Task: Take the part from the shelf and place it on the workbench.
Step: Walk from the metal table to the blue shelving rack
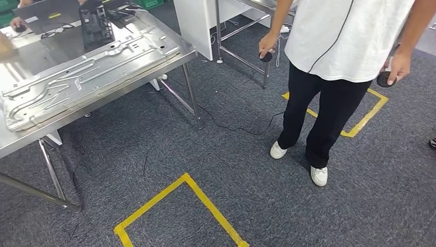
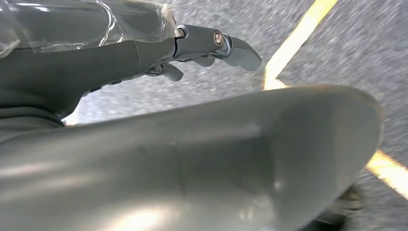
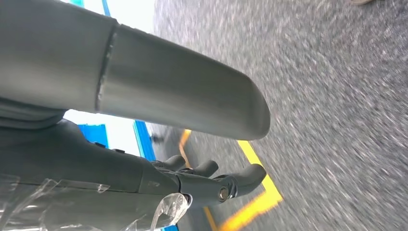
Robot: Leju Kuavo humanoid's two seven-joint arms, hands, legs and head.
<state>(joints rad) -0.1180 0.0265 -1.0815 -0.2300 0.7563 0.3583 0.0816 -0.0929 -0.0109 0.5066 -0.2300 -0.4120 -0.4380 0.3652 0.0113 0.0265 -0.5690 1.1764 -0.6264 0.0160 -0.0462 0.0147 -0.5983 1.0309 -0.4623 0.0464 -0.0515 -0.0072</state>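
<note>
On the steel workbench, left of the head view, lies the part, a long pressed metal panel, flat and lengthwise, one end near the bench corner; looks already set down, so likely judged as task near done, or else a panel placed before a fresh fetch. Cannot tell which. Shelf partly seen. Hangs low over the carpet: left hand, fingers loosely apart and straightish, holding nothing. Same for the right hand, fingers slightly curled but apart, nothing in them; probably both at rest because no carrying is under way. Underfoot, grey carpet with yellow tape squares, likely standing marks. Close ahead stands a person in white top and dark trousers, a small dark round thing in each hand. Farther back on the bench, a laptop and a black stand; cables trail on the floor
</note>
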